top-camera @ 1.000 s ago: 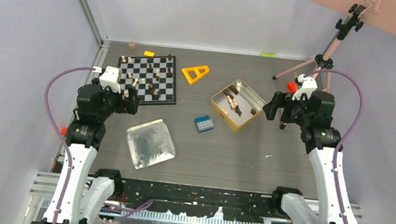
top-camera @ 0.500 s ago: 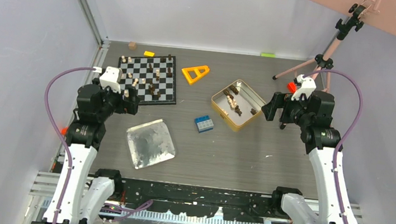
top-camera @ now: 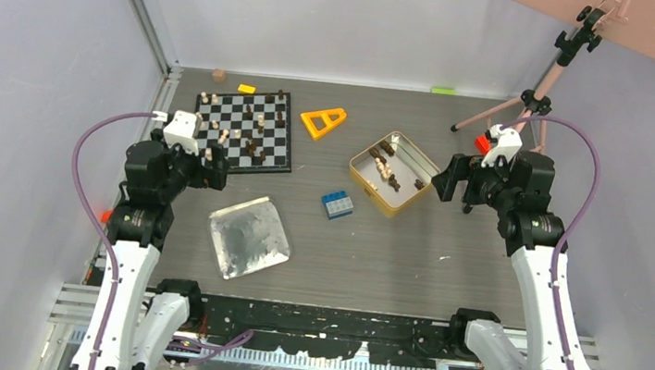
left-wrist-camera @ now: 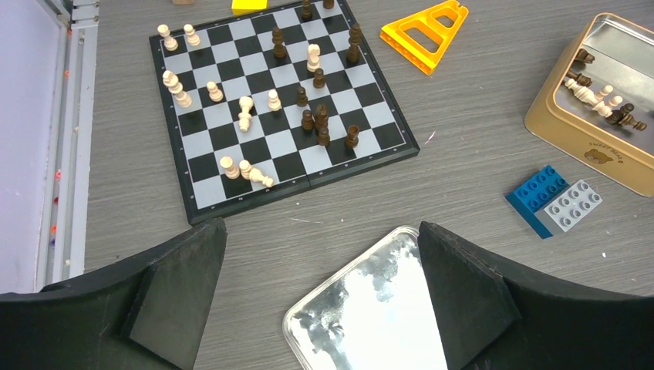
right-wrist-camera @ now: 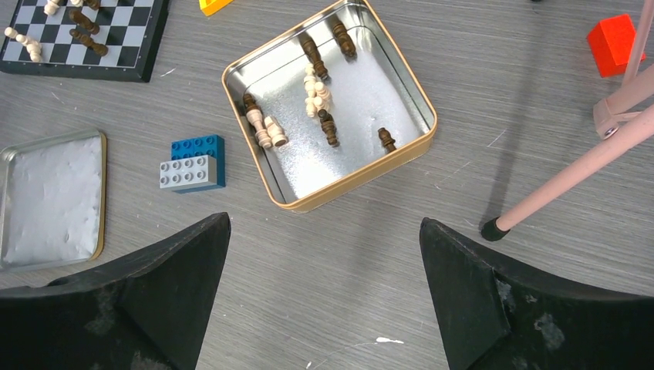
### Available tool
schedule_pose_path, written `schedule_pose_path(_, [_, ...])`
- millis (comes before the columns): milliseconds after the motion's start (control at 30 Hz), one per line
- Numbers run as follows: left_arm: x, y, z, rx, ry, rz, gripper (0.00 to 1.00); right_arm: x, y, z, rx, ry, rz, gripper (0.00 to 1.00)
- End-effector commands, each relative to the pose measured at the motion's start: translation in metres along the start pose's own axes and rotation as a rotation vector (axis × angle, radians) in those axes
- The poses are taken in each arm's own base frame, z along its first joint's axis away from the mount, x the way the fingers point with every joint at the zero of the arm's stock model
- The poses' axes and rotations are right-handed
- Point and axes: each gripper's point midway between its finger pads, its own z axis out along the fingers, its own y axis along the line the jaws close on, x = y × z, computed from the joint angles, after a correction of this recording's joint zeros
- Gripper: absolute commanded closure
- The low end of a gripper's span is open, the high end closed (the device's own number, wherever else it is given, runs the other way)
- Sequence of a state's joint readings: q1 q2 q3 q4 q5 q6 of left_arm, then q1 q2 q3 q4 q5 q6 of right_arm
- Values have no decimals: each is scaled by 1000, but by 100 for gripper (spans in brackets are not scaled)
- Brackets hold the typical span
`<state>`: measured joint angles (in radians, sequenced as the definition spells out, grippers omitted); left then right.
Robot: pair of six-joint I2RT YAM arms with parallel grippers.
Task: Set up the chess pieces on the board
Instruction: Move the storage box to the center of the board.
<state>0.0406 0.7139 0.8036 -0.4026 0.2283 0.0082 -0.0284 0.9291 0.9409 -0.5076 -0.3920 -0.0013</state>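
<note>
Job's maybe half done, if that. Left gripper hangs wide open w/ nothing in it, the chessboard flat on the worktop just ahead of it, the silver tray right under its fingers. Plenty of chess pieces are on the board but scattered mid-field, light and dark mixed, no proper back rows or pawn lines; one light piece near the gripper-side edge has toppled over. Right gripper is spread open and empty too, the gold-rimmed tin just ahead of it, approx. nine pieces lying loose inside. Left to do, I'd say: empty the tin, stand the fallen one up, then sort everything into ranks.
</note>
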Motion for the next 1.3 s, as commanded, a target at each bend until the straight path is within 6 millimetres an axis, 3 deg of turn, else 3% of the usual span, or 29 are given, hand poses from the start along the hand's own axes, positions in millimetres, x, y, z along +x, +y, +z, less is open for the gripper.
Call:
schedule_pose_path(0, [-4,-1,-2,7,-11,14,2,-5,8,-4,-47,-14,-43,0])
schedule_pose_path(167, [-5,-5,-4,41,12,37,2,3,11,11,-40,58,-88,2])
schedule_pose_path(300, [-4,-11,-5,86,47,63,2,19,26,40,-31,153,-242,3])
schedule_pose_path(367, [-1,-12,-2,98,74,67,2,29,38,57,-52,205,-316,3])
schedule_pose_path(500, [7,-15,4,126,104,63,2,58,42,99,-67,350,-384,9])
schedule_pose_path(533, [9,-16,5,133,105,64,2,55,44,105,-72,355,-400,12])
schedule_pose_path(567, [10,-16,5,138,107,64,2,69,46,114,-86,411,-408,14])
schedule_pose_path(600, [11,-17,6,141,108,64,2,68,49,119,-96,419,-424,18])
schedule_pose_path(767, [12,-20,7,160,102,57,2,112,65,139,-151,572,-498,28])
schedule_pose_path(933, [12,-23,7,175,95,55,2,142,68,139,-173,675,-567,36])
schedule_pose_path(1033, [10,-26,7,190,83,59,2,151,62,136,-176,724,-610,55])
schedule_pose_path(1167, [9,-29,7,209,79,91,2,163,49,108,-194,793,-694,76])
schedule_pose_path(1267, [18,-30,10,240,113,148,2,166,38,78,-204,819,-770,85])
